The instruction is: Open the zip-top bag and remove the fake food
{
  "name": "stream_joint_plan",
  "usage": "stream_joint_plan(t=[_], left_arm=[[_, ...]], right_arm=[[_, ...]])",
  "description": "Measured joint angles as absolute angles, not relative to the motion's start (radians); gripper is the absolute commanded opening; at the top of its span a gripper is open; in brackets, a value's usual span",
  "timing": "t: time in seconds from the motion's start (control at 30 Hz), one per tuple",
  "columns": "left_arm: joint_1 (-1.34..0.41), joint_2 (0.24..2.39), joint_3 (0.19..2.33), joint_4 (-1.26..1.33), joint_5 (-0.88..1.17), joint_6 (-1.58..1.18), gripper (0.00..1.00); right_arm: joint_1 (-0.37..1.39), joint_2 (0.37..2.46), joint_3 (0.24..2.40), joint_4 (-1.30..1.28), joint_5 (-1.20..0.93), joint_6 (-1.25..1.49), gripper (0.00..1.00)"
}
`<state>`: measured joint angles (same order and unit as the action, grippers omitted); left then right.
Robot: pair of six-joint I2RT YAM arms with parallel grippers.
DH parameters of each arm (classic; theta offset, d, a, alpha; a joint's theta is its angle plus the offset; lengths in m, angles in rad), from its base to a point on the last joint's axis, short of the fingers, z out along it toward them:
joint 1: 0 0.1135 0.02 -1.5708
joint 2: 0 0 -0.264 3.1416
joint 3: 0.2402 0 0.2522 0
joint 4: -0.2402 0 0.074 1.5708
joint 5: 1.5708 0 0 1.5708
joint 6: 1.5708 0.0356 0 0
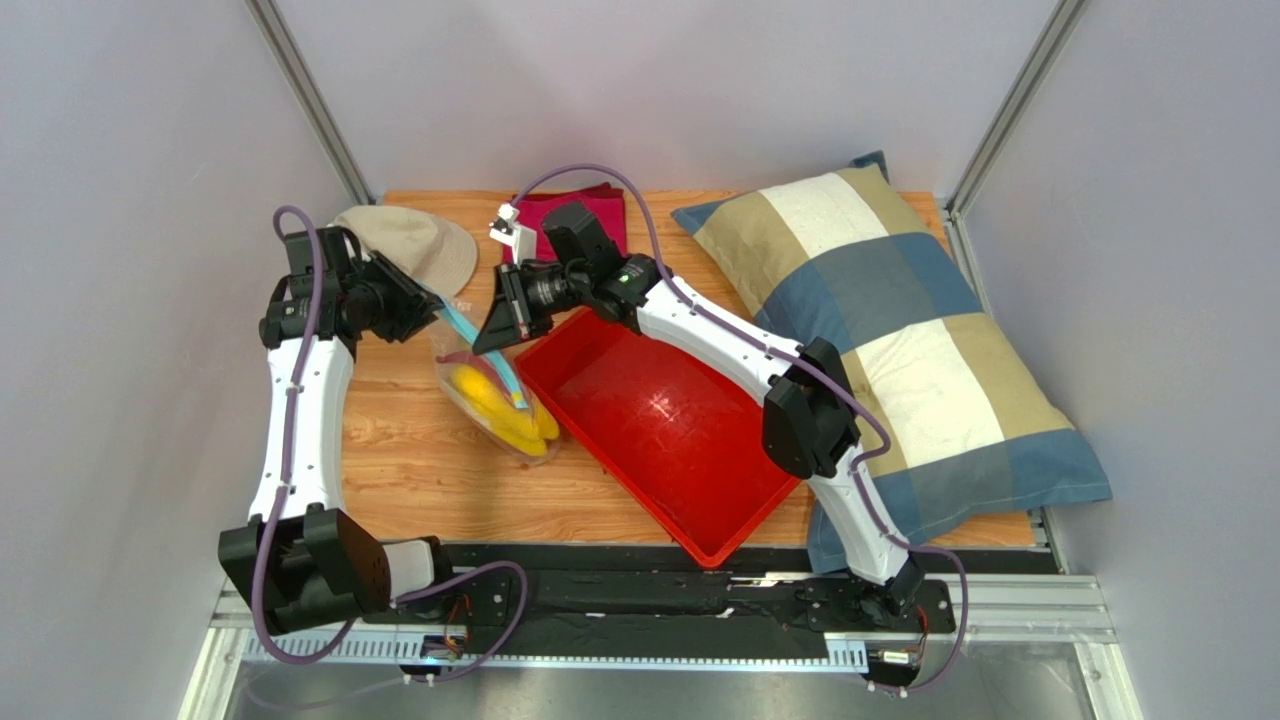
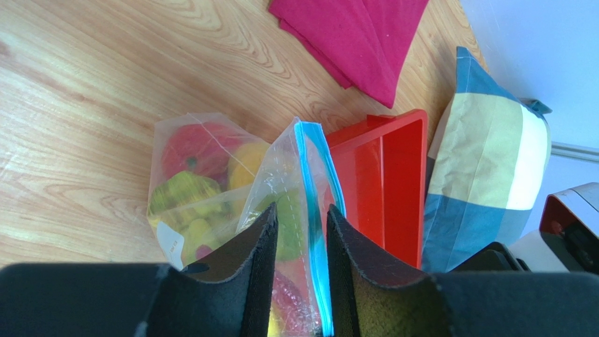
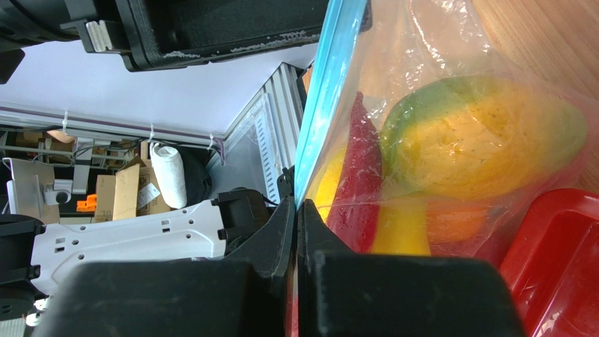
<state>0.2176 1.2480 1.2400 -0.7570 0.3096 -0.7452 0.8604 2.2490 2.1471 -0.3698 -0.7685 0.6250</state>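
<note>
Fruit (image 3: 485, 126) fills the zip-top bag (image 1: 458, 375), which rests on the surface (image 1: 398, 473) just beside the red tray's (image 1: 684, 435) left rim. The bag's blue strip rises between the two arms. The right gripper (image 3: 298, 210) is clamped tight on the strip's edge. The left gripper (image 2: 301, 210) straddles the strip with a narrow gap; I cannot tell whether it pinches. Wood stretches left of the bag and toward the bases; a cap (image 1: 413, 240) and a cloth (image 1: 579, 203) sit behind.
</note>
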Motion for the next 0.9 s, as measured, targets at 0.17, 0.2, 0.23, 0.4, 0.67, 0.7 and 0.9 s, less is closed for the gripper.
stream_joint_plan(t=[0.17, 0.2, 0.23, 0.4, 0.67, 0.7, 0.9], left_arm=[[0.218, 1.254, 1.239, -0.727, 0.34, -0.746, 0.36], [0.218, 1.256, 1.239, -0.72, 0.345, -0.747, 0.33], [0.218, 1.26, 1.239, -0.712, 0.352, -0.748, 0.25], [0.218, 1.293, 1.238, -0.698, 0.382, -0.744, 0.0], [0.218, 1.298, 1.239, -0.72, 0.427, -0.635, 0.0], [0.218, 1.29, 1.239, -0.729, 0.428, -0.618, 0.0], [0.218, 1.188, 1.22, -0.745, 0.453, -0.572, 0.0]], right_arm=[[0.86, 2.249, 2.146, -0.367, -0.769, 0.625, 0.0], [0.86, 2.249, 2.146, -0.367, -0.769, 0.625, 0.0], [0.86, 2.249, 2.146, -0.367, -0.769, 0.625, 0.0], [0.86, 2.249, 2.146, -0.367, -0.769, 0.625, 0.28], [0.861, 2.248, 2.162, -0.443, -0.729, 0.614, 0.62], [0.861, 2.248, 2.169, -0.463, -0.721, 0.609, 0.62], [0.865, 2.239, 2.221, -0.581, -0.657, 0.557, 0.73]])
